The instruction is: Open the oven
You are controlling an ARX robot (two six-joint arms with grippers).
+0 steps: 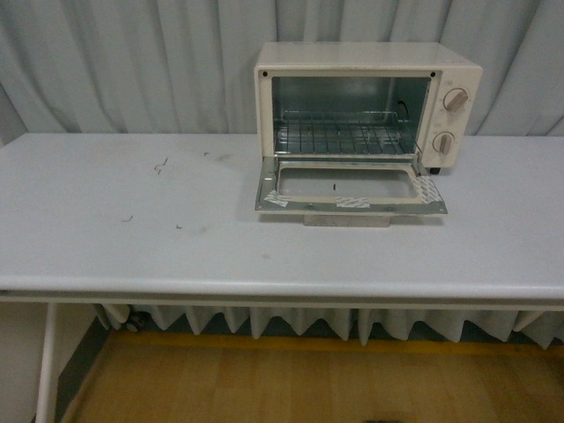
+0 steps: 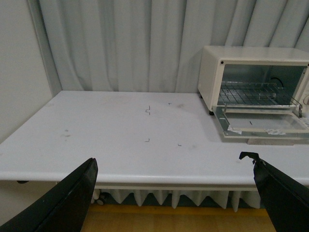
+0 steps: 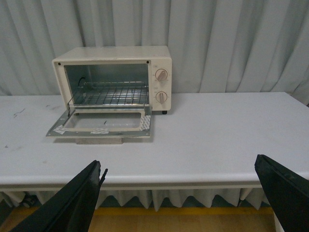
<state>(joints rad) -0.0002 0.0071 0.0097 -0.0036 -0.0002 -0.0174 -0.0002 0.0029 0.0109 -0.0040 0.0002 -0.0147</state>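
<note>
The cream-white oven stands at the back right of the table, its drop-down door lying flat and open toward me. A wire rack shows inside, and two beige knobs sit on its right side. The oven also shows in the left wrist view and, as the oven, in the right wrist view. My left gripper is open, held back off the table's front edge, far from the oven. My right gripper is open too, nothing between its fingers. Neither arm appears in the front view.
The white table carries a few small dark scuff marks. Grey curtains hang close behind the oven. A wooden floor lies below the table's front edge. A wall stands at the table's left end.
</note>
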